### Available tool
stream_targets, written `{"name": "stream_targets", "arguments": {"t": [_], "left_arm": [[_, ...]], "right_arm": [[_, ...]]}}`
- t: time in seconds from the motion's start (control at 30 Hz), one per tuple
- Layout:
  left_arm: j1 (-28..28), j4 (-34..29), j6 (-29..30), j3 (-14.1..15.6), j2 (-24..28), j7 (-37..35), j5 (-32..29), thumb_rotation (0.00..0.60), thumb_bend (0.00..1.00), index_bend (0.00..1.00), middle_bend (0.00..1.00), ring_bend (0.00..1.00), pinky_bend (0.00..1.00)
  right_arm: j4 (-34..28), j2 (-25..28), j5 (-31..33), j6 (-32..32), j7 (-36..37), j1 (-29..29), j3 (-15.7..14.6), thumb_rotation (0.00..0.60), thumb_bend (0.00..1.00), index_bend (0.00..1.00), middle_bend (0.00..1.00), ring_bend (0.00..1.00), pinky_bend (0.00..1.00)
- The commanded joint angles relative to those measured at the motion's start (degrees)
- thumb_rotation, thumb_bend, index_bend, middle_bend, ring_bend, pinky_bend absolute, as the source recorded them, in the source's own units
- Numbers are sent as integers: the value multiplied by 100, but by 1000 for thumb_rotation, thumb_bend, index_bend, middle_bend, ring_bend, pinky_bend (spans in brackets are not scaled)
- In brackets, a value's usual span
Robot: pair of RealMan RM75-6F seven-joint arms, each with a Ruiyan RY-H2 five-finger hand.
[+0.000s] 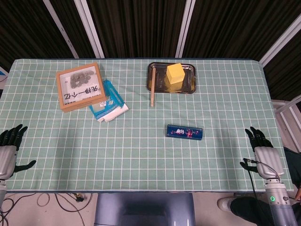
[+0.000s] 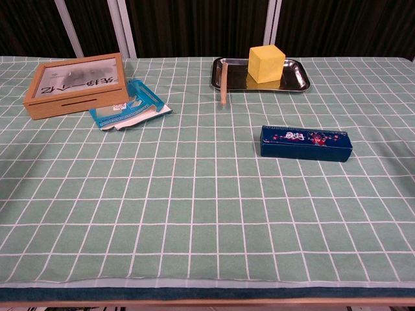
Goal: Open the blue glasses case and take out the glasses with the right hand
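Note:
The blue glasses case (image 1: 184, 132) lies closed on the green checked cloth, right of the table's middle; in the chest view the case (image 2: 305, 143) shows a printed lid. No glasses are visible. My right hand (image 1: 260, 147) hovers at the table's right front edge, fingers spread and holding nothing, well right of the case. At the left front edge my left hand (image 1: 10, 146) is also spread and holds nothing. Neither hand shows in the chest view.
A metal tray (image 1: 188, 87) with a yellow block (image 1: 174, 73) stands at the back, a wooden stick (image 1: 153, 86) leaning over its left rim. At the back left are a wooden framed box (image 1: 80, 86) and a blue-and-white packet (image 1: 108, 104).

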Motion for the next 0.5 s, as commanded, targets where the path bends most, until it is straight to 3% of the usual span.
{"name": "stream_targets", "arguments": {"t": [0.03,0.3,0.5], "left_arm": [[8,-8,4,4,-3,5,-4,600,25,0,0,0,0],[20,-22,39,27,-1,36,66,600,26,0,0,0,0],[8,52,58,-3,-52,72,56,600,25,0,0,0,0]], "right_arm": [[-9,7,-2,-45,-9,-24,37,600,114,0,0,0,235],[-105,57,-113,-90,35,-95,132,600,114,0,0,0,235],[-729,250,70,-377,-26,25,329,600,110,0,0,0,235]]}}
